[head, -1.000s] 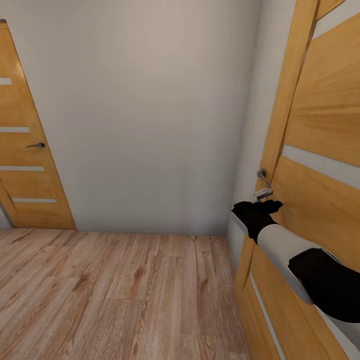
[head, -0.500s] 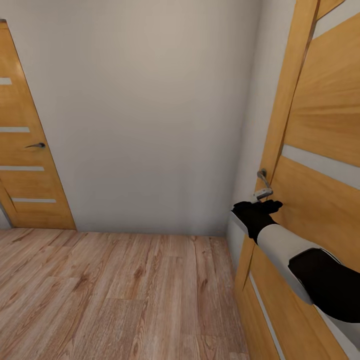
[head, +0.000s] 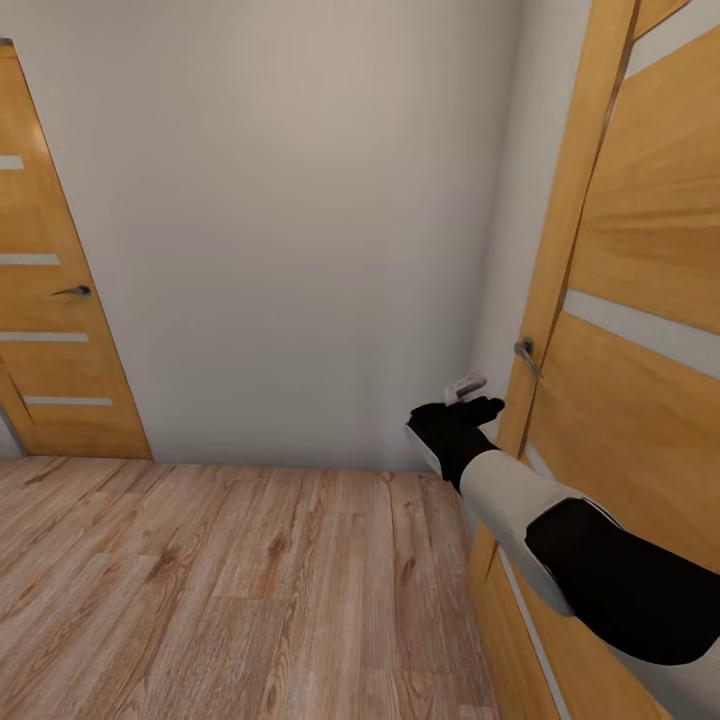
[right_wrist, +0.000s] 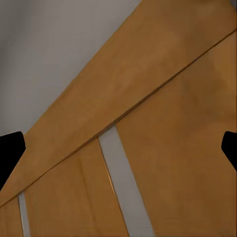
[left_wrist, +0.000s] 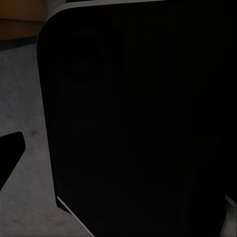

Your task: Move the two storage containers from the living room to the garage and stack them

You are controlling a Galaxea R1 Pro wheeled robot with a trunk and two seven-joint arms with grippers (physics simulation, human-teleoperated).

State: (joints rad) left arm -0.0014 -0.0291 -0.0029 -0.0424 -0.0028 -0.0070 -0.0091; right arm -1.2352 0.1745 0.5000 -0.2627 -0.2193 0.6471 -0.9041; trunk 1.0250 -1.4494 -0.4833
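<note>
Right claw beside the orange-wood door

Your right claw (head: 468, 392) hovers spread, just beside the door handle (head: 526, 351) and apart from it. The orange-wood door (head: 640, 300) stands at your right, over the light wood plank floor (head: 230, 590).

Two orange-wood doors (head: 640, 300), white wall (head: 300, 230), plank floor (head: 230, 590)

The near door (head: 640, 400) is orange wood with a smooth satin grain (its inset strips (head: 640, 325) look frosted and matt), its handle (head: 526, 352) dull grey metal. The floor (head: 230, 590) is light wood plank, low sheen. The wall (head: 290, 230) is plain matt white.
</note>
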